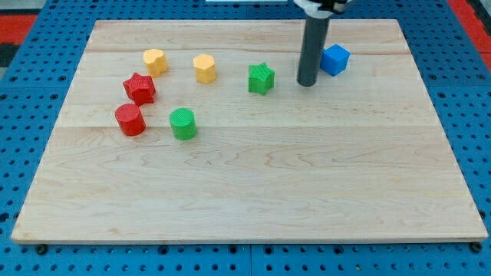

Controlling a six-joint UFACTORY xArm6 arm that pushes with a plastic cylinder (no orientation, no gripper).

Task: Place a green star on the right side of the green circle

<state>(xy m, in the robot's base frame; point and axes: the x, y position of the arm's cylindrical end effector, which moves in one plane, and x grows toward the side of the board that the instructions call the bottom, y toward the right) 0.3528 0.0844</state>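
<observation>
My tip (pixel 308 83) stood on the pale wooden board (pixel 253 199), just right of the green star-shaped block (pixel 261 78) and just left of the blue cube-like block (pixel 334 59), touching neither as far as could be told; the rod had no jaws, so nothing was spread or pinched. The green round block (pixel 183 123) lay well to the left of the star and nearer the board's near edge, with the red round block (pixel 130 119) close on its left. To do this step well, I judged the tip should first go round to the far right side of the star, then push it leftward and toward the near edge in short strokes, correcting often since a star tends to turn off a rod. The stop should leave the star just right of the circle without knocking it. The yellow hexagonal block (pixel 204 67), the yellow heart-like block (pixel 155 60) and the red star-shaped block (pixel 140 88) sat along the far left, off the likely path. The stretch between star and circle was open, and the board's near half and right side gave ample room, all edges being well away.
</observation>
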